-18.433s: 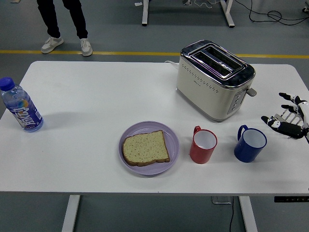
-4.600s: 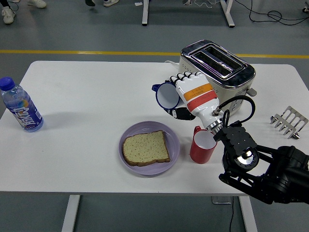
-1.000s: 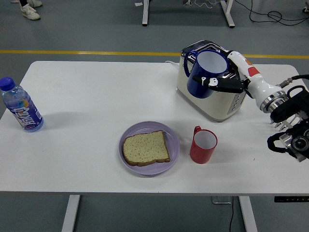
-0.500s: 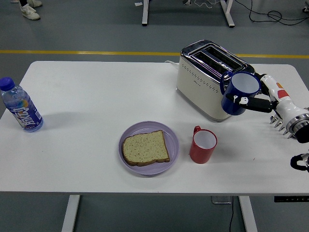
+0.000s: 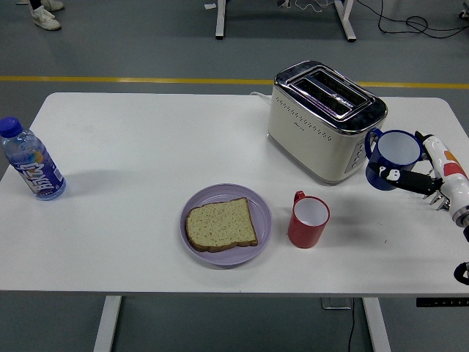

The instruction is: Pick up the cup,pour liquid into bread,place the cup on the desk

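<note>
My right hand [image 5: 410,174] is shut on the blue cup [image 5: 391,158], which is upright with its white inside showing, held above the table just right of the toaster [image 5: 322,119]. The white and orange forearm [image 5: 451,176] runs off to the right edge. A slice of bread [image 5: 220,224] lies on the purple plate [image 5: 260,207] near the table's front middle. A red cup [image 5: 308,220] stands right of the plate. My left hand is out of sight.
A water bottle with a blue cap [image 5: 31,161] stands at the left edge. A small metal rack [image 5: 437,196] is partly hidden behind my right hand. A person's shoes [image 5: 45,17] show at the top left, beyond the table [image 5: 146,139].
My right hand has carried the blue cup right, from in front of the toaster's top to beside its right end, at about the same height above the table.
</note>
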Motion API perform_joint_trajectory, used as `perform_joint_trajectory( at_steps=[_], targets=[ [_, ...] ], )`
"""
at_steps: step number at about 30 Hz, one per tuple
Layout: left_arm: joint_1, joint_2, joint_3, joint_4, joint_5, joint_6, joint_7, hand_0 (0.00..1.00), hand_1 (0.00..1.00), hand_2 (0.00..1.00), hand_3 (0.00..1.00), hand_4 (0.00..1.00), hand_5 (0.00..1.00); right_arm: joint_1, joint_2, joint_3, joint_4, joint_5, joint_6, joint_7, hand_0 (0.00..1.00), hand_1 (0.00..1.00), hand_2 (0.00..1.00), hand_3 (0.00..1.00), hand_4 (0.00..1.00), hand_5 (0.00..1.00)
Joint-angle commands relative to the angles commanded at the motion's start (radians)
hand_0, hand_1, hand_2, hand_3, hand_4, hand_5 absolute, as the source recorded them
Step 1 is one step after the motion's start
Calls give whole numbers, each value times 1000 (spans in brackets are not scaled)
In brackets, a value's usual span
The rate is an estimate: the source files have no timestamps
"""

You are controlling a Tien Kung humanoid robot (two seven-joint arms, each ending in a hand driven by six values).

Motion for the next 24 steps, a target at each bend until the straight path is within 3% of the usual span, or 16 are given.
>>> perform_joint_trajectory(
  at_steps=[24],
  targets=[
    [-3, 0, -3, 0, 5, -1, 2, 686, 698, 703, 560, 252, 998, -116, 167, 59, -167, -18, -57, 125, 535, 322, 425, 459, 686, 144]
  ],
)
